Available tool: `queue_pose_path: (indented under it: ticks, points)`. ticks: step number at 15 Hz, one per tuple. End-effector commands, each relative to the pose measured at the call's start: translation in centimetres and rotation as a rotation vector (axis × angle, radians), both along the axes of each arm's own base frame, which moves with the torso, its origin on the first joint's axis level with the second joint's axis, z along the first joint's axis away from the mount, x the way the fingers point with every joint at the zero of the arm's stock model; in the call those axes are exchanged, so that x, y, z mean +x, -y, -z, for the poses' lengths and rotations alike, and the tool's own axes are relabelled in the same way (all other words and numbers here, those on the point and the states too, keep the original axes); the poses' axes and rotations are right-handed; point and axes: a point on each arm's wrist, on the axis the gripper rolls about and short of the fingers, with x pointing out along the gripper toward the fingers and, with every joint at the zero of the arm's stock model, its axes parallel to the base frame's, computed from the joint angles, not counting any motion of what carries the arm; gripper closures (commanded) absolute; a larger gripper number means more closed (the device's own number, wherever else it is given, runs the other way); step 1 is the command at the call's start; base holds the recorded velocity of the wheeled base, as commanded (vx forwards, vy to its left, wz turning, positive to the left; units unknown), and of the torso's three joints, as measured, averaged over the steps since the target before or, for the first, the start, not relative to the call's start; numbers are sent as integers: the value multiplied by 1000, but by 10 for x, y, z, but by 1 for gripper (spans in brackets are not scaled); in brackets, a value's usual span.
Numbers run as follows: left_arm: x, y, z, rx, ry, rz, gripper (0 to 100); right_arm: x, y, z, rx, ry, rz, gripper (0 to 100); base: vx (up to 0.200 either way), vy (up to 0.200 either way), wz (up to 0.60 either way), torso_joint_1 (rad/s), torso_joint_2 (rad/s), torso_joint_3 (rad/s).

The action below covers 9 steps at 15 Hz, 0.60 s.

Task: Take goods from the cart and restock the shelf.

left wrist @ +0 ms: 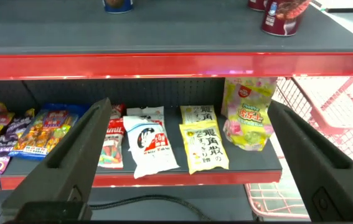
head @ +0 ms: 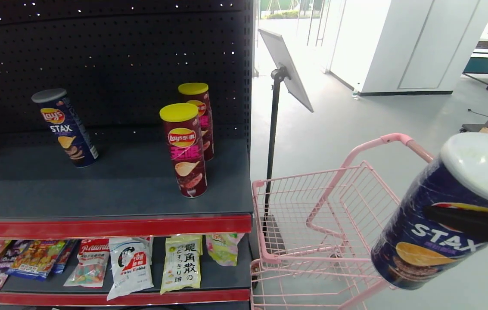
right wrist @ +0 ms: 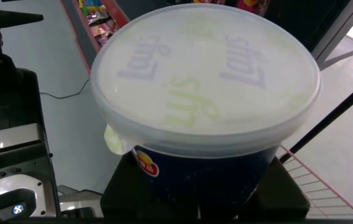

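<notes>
holding a blue can (head: 416, 245) of crisps, the right gripper (right wrist: 204, 202) is clamped on the can's sides, with one dark finger (head: 472, 224) lying across the label in the head view. the can is tilted, its pale lid (right wrist: 204, 81) uppermost. it is held up in the air at the right of the pink cart (head: 312, 202) — not resting in the wire basket, and well apart from the shelf (head: 110, 226).

left gripper (left wrist: 185, 186): fingers spread wide, nothing between them. it sits low in front of the shelf's lower level, facing the snack bags (left wrist: 148, 146) there.

upper level of the shelf: a second blue can (head: 65, 129) at the left, towards the back. two dark red cans with yellow lids at the right, the front red can (head: 183, 150) just ahead of the rear red can (head: 198, 120). they are close together; whether they touch cannot be told. all three stand on their bases.

lower level: the bags are in a row behind a red edge strip.

between the shelf's right end and the cart, a black pole (head: 271, 142) carries a tilted board (head: 287, 64).
</notes>
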Motion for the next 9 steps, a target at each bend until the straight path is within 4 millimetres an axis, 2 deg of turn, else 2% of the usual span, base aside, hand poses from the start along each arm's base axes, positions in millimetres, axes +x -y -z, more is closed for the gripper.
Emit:
queue_pose_path:
  ticks: [1, 3, 9]
  points:
    - [0, 0, 0, 0, -1, -1, 0, 1, -1, 1, -2, -2, -1, 100, 0, 0, 0, 0, 0, 0]
    - [0, 0, 0, -2, -1, 0, 0, 2, -1, 3, -5, -12, 0, 100, 0, 0, 0, 0, 0, 0]
    - [0, 0, 0, -5, -1, 0, 0, 3, -1, 4, -9, -16, 0, 100, 0, 200, 0, 6, 1, 3]
